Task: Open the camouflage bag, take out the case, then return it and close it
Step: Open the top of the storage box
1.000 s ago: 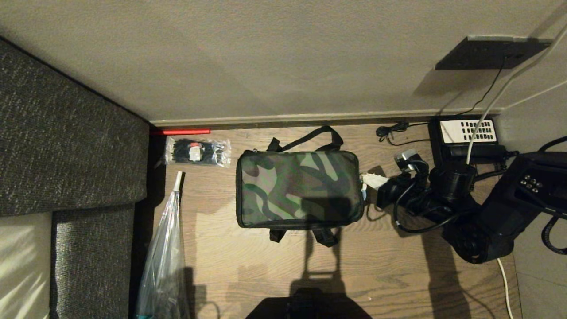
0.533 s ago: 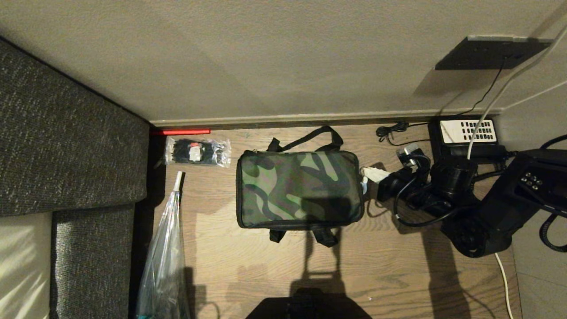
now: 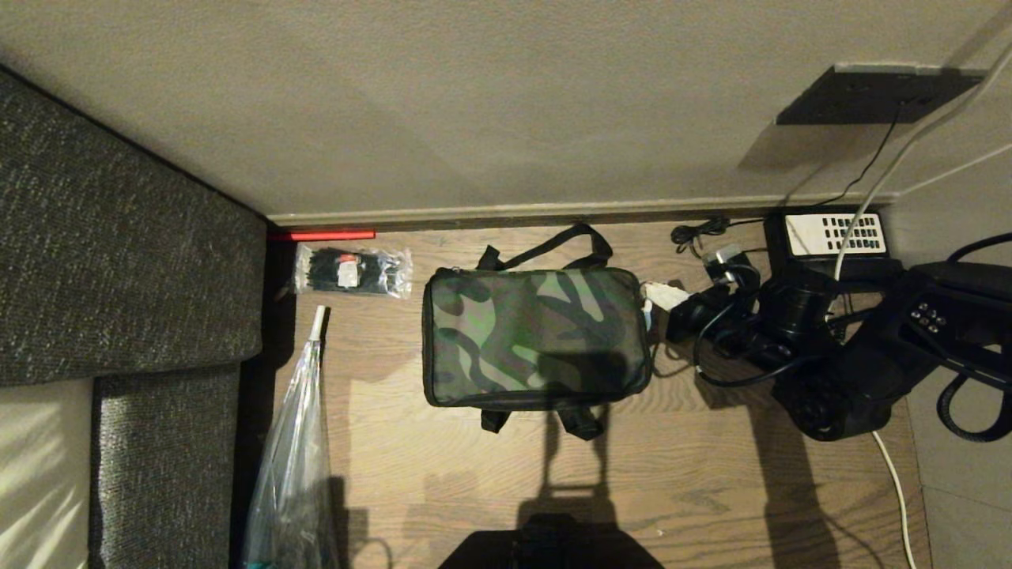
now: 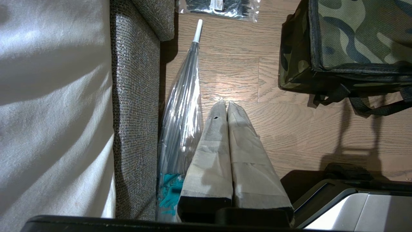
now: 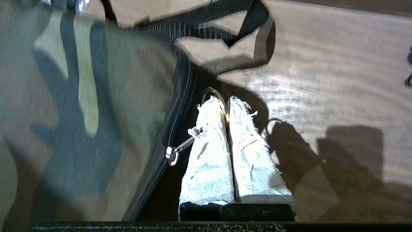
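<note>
right gripper (image 5: 228, 104): fingers pressed together on a metal ring (image 5: 215, 95) pinched between the taped tips, at the bag's right end.
ring: joined to the zip slider (image 5: 172, 155) on the black zip line along the bag's edge.
right arm (image 3: 854, 371): reaches in from the right, low over the floor, white tips just beside the bag.
bag (image 3: 535, 338): shut, flat on the wood floor (image 3: 696, 474) near the wall, one black strap (image 3: 545, 246) looped behind it, strap ends in front.
left gripper (image 4: 226, 108): fingers together, nothing held, hanging above the floor beside a clear umbrella (image 4: 183, 106) lying along the sofa (image 4: 135, 96).
cable ties (image 3: 353, 271): packet left of the bag, apart.
phone (image 3: 834, 237): by the wall, behind the right arm.
</note>
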Controlling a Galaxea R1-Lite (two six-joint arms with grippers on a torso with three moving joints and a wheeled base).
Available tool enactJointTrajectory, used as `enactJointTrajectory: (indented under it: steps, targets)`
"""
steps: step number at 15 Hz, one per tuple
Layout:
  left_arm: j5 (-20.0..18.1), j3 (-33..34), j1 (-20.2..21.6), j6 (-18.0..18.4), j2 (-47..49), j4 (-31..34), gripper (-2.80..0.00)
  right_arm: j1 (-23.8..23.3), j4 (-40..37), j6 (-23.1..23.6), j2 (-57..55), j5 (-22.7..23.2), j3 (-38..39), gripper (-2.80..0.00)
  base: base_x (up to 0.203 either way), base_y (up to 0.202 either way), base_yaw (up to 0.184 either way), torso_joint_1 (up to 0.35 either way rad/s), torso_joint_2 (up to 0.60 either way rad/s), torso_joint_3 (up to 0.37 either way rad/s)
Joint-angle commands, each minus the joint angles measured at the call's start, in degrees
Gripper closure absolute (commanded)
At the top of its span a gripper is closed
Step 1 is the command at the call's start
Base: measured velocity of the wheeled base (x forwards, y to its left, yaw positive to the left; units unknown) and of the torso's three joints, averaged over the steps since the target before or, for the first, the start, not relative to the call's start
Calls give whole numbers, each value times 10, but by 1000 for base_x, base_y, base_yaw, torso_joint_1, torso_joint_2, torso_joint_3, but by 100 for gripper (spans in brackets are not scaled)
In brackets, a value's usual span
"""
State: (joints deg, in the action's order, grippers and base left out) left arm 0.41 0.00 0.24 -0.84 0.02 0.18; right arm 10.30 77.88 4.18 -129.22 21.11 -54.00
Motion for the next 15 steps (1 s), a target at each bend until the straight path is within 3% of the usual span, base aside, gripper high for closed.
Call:
enactJointTrajectory:
  steps: [1, 12, 15]
  targets:
    - [0, 2, 0, 0, -1, 0, 0, -1, 5, -16, -3, 2, -17, 0, 0, 0, 0, 0, 0, 0]
    - [0, 2, 0, 0, -1, 0, 0, 2, 8, -90, -2, 2, -77, 0, 0, 0, 0, 0, 0, 0]
    - [0, 2, 0, 0, -1, 0, 0, 2, 8, -91, -10, 2, -89, 0, 0, 0, 0, 0, 0, 0]
